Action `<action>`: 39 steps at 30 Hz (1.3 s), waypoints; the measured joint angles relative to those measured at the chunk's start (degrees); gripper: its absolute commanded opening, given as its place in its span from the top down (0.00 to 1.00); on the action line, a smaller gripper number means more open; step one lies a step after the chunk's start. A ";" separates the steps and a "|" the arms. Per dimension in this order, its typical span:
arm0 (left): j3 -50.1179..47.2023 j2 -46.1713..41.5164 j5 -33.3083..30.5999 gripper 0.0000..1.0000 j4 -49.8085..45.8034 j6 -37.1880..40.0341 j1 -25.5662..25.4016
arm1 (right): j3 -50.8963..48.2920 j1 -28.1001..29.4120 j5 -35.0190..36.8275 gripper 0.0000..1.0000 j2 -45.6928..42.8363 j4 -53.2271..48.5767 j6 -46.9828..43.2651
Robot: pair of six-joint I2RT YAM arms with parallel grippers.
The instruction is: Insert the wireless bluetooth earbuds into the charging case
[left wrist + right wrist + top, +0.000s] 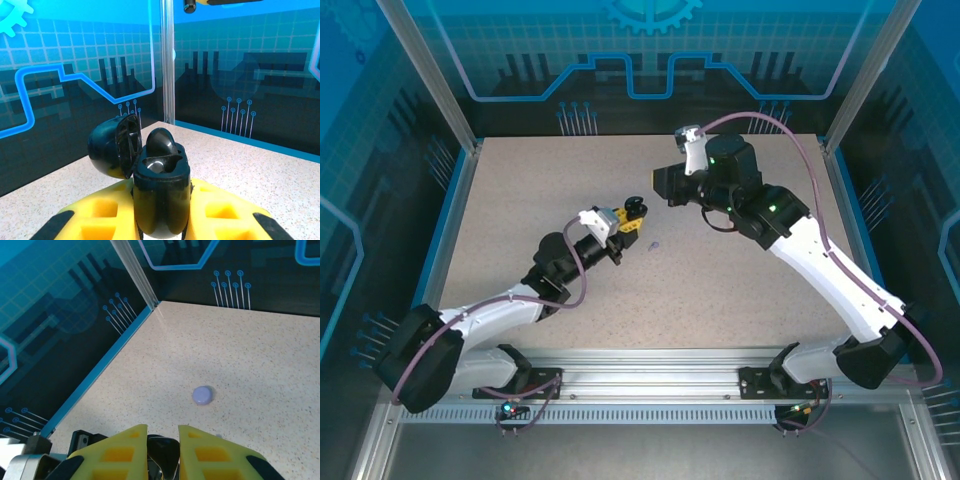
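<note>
- Tiny, light, glossy and slippery; best pinched across the bulb, stem left free for the socket.
- Right hand (163, 440) narrowed on what looks like a black earbud (162, 458), low between the fingertips.
- Left hand (625, 222) clamped on the open charging case (160, 175).
- Lilac earbud (202, 395) loose on the tabletop (250, 350), ahead of the right hand, apart from it.

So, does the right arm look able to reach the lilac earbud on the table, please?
Probably yes: the lilac earbud lies in the open on the table, just ahead of the right hand. But that hand looks shut on a black earbud, so it likely couldn't grasp another until that one is placed.
</note>
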 measured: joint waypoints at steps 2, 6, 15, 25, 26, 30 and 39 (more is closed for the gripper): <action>0.61 0.22 0.04 1.00 0.07 0.11 -0.15 | -0.15 0.39 -0.68 0.81 0.00 0.74 -0.87; 1.64 0.66 0.42 1.00 0.87 0.15 -0.35 | -0.68 1.81 -1.66 0.81 0.15 1.40 -2.47; 1.95 0.76 0.46 1.00 0.96 0.15 -0.52 | -1.16 4.55 -2.40 0.81 1.97 1.62 -4.74; 1.97 0.74 0.44 1.00 0.83 0.39 -0.50 | -3.30 4.52 -2.40 0.82 2.01 1.57 -4.96; 1.97 0.74 0.44 1.00 0.83 0.39 -0.52 | -3.48 4.52 -2.38 0.82 2.01 1.57 -4.94; 1.97 0.74 0.44 1.00 0.83 0.42 -0.50 | -3.61 4.52 -2.38 0.82 2.03 1.62 -4.96; 2.03 0.70 0.46 1.00 0.72 0.42 -0.50 | -3.87 4.52 -1.75 0.82 2.38 1.66 -5.01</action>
